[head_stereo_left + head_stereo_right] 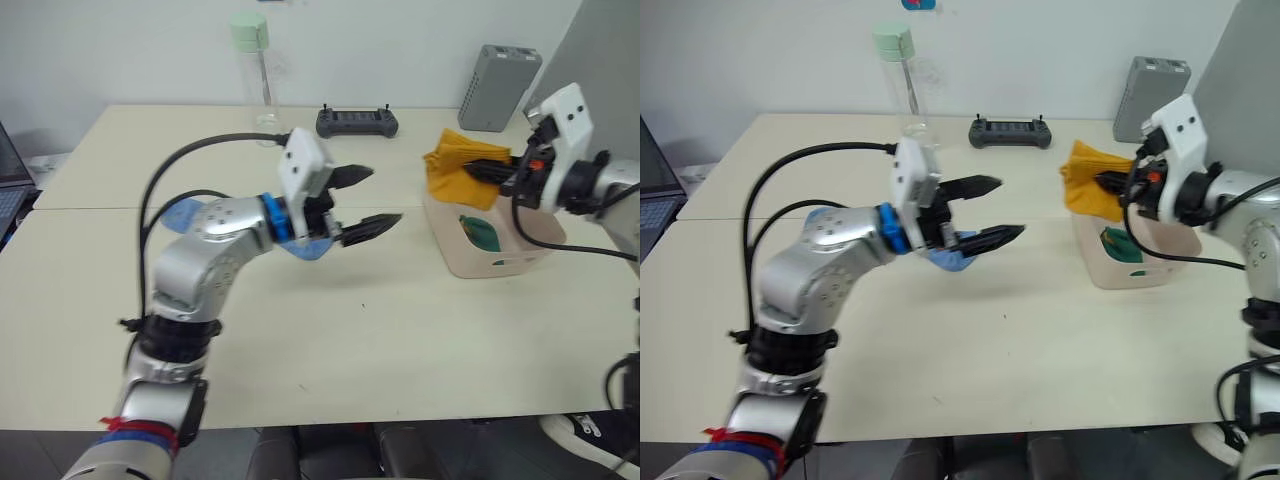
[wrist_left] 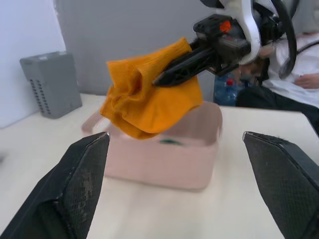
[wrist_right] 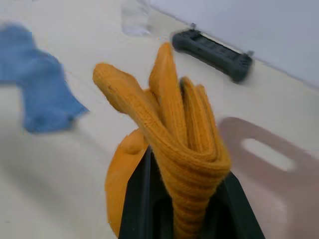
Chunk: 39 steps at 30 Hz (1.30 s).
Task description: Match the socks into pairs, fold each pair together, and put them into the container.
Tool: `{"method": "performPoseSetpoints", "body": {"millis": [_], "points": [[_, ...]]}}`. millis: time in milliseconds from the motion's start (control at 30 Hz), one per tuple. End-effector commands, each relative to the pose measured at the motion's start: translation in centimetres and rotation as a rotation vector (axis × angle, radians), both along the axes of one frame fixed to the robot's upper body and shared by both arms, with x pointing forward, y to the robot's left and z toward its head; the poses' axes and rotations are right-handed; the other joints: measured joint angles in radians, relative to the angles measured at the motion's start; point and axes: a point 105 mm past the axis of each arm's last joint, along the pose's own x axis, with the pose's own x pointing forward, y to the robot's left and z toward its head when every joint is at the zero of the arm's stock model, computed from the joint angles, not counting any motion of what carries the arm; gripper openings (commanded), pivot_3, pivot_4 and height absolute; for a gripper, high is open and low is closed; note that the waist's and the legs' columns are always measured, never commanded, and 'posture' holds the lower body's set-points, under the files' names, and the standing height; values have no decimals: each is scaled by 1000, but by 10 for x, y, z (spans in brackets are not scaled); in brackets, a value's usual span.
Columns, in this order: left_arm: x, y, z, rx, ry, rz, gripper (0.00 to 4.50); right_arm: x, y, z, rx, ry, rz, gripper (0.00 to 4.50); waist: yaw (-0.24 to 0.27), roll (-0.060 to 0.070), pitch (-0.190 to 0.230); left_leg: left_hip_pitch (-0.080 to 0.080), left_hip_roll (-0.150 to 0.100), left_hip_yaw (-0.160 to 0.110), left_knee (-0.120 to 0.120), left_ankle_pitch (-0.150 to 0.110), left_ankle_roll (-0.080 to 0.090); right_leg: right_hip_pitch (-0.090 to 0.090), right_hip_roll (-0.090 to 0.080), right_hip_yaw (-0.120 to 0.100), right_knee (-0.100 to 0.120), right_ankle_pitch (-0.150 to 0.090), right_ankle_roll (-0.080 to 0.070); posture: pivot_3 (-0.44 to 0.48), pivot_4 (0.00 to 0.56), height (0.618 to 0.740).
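green pair: looks done already, there's a dark green bundle (image 1: 481, 232) sitting inside the pink container (image 1: 505, 262), down below the right gripper's load.

yellow pair: mid-delivery. The right gripper (image 1: 487, 171) has its fingers clamped on the folded mustard-yellow socks (image 1: 457, 166), dangling them up over the far-left rim of the tub, not dropped in yet.

blue socks: still to do, I'd say. The light blue socks (image 3: 39, 99) are lying flat on the table (image 1: 400, 340), just under and behind the left gripper, and they don't look folded.

left gripper: the left gripper (image 1: 365, 201) hangs above the table with its fingers spread wide, holding nothing, pointing toward the tub, which is well apart from it.

progress guess: roughly one pair in, one about to go in, one left.

other stuff: a controller (image 1: 357, 122), a clear bottle (image 1: 256, 70) and a grey box (image 1: 498, 88) sit along the far side, beyond both grippers.
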Motion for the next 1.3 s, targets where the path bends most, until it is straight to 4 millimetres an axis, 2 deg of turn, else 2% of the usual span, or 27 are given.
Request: {"method": "performPoseSetpoints", "body": {"millis": [33, 133, 267, 433, 567, 667, 767, 933, 967, 1067, 1200, 1300], "points": [[-3, -13, 7, -2, -75, -9, 4459, 5, -20, 7, -283, -108, 11, 0, -4, 0, 0, 0, 0, 0, 0, 0, 0, 0, 0, 0, 0, 0, 0, 0, 150, 740], [-4, -21, 8, -7, -80, -29, 4459, 15, -29, -4, -393, -127, 21, 0, -15, 0, 0, 1, 0, 1, 0, 0, 0, 0, 0, 1, 0, 0, 0, 0, 150, 740], [-8, -35, 8, 5, -106, -51, 4459, 28, -31, -23, -521, -136, 58, 0, -18, 1, 0, 2, 0, 2, 1, 0, 0, 0, 0, 3, 2, 1, 2, 0, 150, 740], [-10, -34, 6, 7, -107, -49, 4459, 41, -37, -42, -664, -128, 84, 0, -15, 3, 2, 2, -1, 4, 1, 0, 0, 0, 0, 5, 2, 1, 2, 0, 150, 740], [-11, -30, -2, 50, -114, -49, 4459, 55, -36, -45, -749, -172, 89, 0, -17, 3, 2, 3, -1, 4, 1, 0, 0, 0, 0, 5, 2, 4, -2, 0, 150, 740], [-6, -24, -4, 72, -122, -25, 4459, 56, -26, -64, -721, -114, 149, 0, -16, 3, 2, 3, -1, 4, 0, 0, 0, 1, 0, 5, 2, 4, -2, 0, 150, 740], [-5, -22, -3, 75, -126, -20, 4459, 53, -26, -72, -776, -90, 187, 0, -14, 3, 2, 3, -1, 4, 1, 0, 0, 1, -1, 5, 2, 4, -2, 0, 150, 740], [3, -13, -2, 88, -135, 15, 4459, 46, -23, -84, -763, -8, 247, 0, -9, 3, 2, 3, -1, 3, 1, 0, 0, 2, -1, 4, 2, 4, -2, 0, 150, 740], [4, -12, -2, 89, -136, 19, 4500, 44, -23, -85, -769, 4, 258, 560, -10, 3, 2, 3, -1, 3, 1, 0, 0, 2, -1, 4, 2, 4, -2, 0, 150, 740], [6, -10, -1, 92, -143, 25, 4500, 43, -22, -80, -748, 16, 268, 1313, -12, 3, 2, 3, -1, 3, 1, 0, 0, 2, -1, 4, 3, 4, -3, 0, 150, 740], [7, -9, 0, 94, -147, 25, 4500, 31, -19, -68, -731, 71, 324, 2717, -12, 4, 2, 4, -1, 3, 1, 0, 0, 2, -1, 4, 3, 4, -3, 0, 150, 740], [6, -10, -2, 104, -146, 7, 4500, 20, -8, -55, -600, 133, 367, 3840, -13, 4, 2, 4, -1, 3, 1, 0, 0, 2, -1, 4, 3, 4, -3, 0, 150, 740]]}}
